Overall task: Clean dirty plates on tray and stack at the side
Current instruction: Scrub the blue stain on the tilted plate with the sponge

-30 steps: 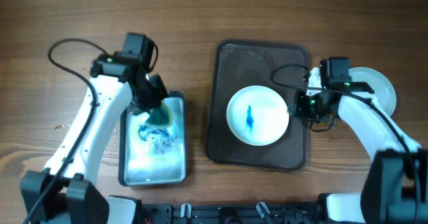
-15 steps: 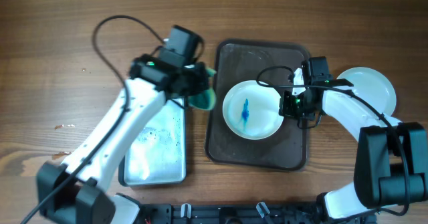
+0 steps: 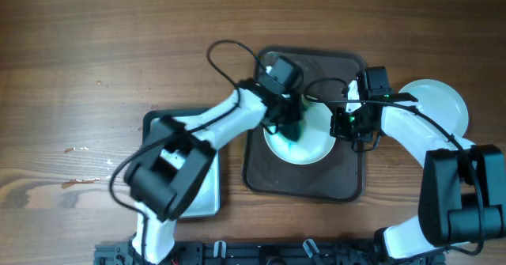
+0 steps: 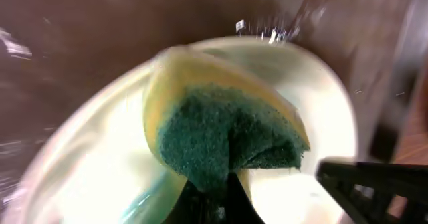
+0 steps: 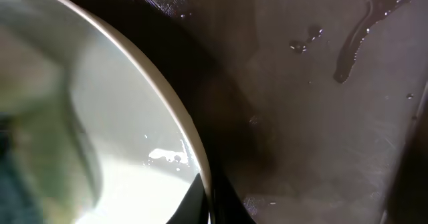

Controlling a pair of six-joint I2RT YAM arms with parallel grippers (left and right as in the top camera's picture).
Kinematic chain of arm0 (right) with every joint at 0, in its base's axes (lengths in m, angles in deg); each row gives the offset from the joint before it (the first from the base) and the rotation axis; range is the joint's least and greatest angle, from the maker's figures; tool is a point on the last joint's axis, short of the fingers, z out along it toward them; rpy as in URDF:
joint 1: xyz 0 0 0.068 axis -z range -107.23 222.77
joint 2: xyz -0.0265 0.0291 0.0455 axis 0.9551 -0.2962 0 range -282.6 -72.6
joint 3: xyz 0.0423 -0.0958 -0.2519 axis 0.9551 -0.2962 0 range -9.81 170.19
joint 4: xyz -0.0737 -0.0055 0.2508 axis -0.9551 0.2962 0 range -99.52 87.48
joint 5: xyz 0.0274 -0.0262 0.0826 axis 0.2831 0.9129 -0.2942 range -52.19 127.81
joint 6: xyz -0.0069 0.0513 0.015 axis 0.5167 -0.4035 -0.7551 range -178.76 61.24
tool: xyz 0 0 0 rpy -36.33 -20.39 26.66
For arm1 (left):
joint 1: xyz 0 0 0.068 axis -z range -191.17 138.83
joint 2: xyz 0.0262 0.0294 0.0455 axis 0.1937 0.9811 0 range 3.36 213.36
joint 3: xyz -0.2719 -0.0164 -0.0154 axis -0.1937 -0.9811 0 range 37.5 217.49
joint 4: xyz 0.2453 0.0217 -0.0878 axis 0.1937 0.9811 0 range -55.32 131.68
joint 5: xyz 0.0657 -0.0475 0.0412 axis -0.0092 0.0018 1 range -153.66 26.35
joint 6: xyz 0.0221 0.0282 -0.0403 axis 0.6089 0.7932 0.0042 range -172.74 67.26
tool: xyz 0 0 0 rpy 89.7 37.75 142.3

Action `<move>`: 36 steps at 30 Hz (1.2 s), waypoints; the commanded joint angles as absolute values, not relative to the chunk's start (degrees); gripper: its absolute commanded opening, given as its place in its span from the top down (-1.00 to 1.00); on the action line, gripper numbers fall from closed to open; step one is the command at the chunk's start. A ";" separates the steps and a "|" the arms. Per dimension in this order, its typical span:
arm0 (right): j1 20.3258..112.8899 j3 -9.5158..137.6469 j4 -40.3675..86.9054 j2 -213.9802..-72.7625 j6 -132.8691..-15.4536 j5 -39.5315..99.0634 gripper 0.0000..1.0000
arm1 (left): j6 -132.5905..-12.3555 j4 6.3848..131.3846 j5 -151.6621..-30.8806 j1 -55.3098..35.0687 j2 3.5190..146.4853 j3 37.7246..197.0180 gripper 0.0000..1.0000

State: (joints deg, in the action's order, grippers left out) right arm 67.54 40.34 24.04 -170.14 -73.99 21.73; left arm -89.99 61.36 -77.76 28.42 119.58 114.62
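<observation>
A white plate (image 3: pixel 318 144) lies on the dark brown tray (image 3: pixel 316 184). My left gripper (image 3: pixel 289 123) reaches across from the left and is shut on a green and yellow sponge (image 3: pixel 293 130), which presses on the plate's middle and hides only part of the smear there. In the left wrist view the sponge (image 4: pixel 224 134) fills the centre over the wet plate (image 4: pixel 314 110), with my left gripper (image 4: pixel 214 200) clamped at its base. My right gripper (image 3: pixel 340 127) is shut on the plate's right rim. The right wrist view shows that rim (image 5: pixel 164 93) running into my right gripper (image 5: pixel 208 207).
A second white plate (image 3: pixel 435 99) sits on the wooden table right of the tray, partly under my right arm. The black-rimmed basin (image 3: pixel 204 202) lies left of the tray, partly hidden by my left arm. Water streaks the tray floor (image 5: pixel 321 103).
My left arm swung from the basin over to the tray and set the sponge on the plate. My right gripper closed on the plate's rim, and the plate shifted slightly left.
</observation>
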 commanded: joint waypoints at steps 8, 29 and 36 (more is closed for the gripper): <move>67.73 40.23 24.81 -171.71 -75.32 27.53 0.91 | -92.46 57.57 -87.84 33.65 125.04 115.38 0.92; 67.73 40.23 25.86 -171.71 -75.30 27.53 0.91 | -95.35 84.28 -50.86 27.27 124.43 118.18 0.92; 67.73 40.23 25.88 -171.71 -75.32 27.53 0.91 | -89.05 68.55 -70.94 28.53 124.80 118.14 0.92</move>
